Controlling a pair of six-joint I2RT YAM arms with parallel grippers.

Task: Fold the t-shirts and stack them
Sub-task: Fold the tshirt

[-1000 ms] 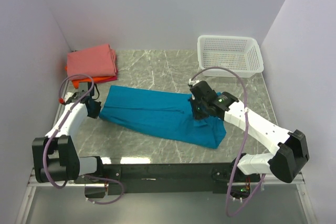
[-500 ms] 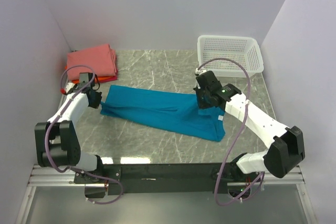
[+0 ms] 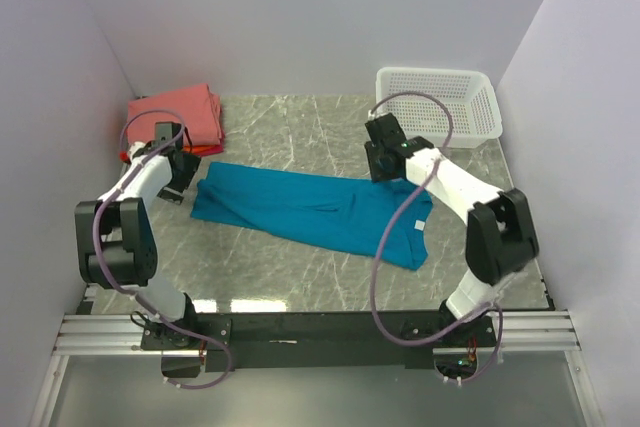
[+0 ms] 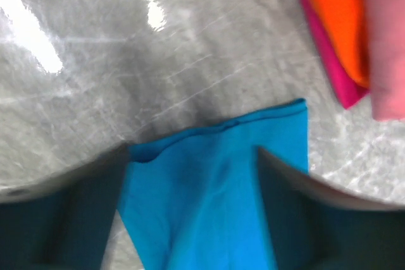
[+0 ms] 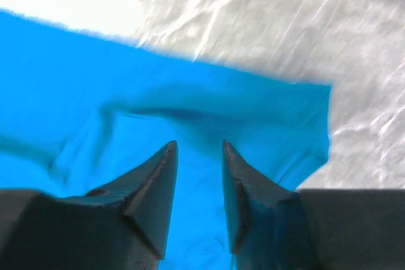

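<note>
A teal-blue t-shirt [image 3: 300,209] lies folded into a long band across the middle of the table, its right end turned toward the front. My left gripper [image 3: 183,169] hovers at the band's left end, open wide, with the teal cloth [image 4: 215,207] lying below its spread jaws. At the right end my right gripper [image 3: 382,160] stands partly open just above the teal cloth [image 5: 190,105], nothing pinched between its fingers [image 5: 158,181]. Folded t-shirts are stacked at the back left, salmon-pink [image 3: 175,117] on top, with orange [image 4: 335,17] and red [image 4: 332,74] edges showing beneath.
A white mesh basket [image 3: 437,102] stands at the back right corner, close behind my right arm. The grey marble table [image 3: 290,127] is walled in at the left, back and right. The folded stack lies just behind my left gripper.
Both grippers have let go of the teal shirt and opened. Both arms drew it toward the back, and it now lies flatter and straighter.
</note>
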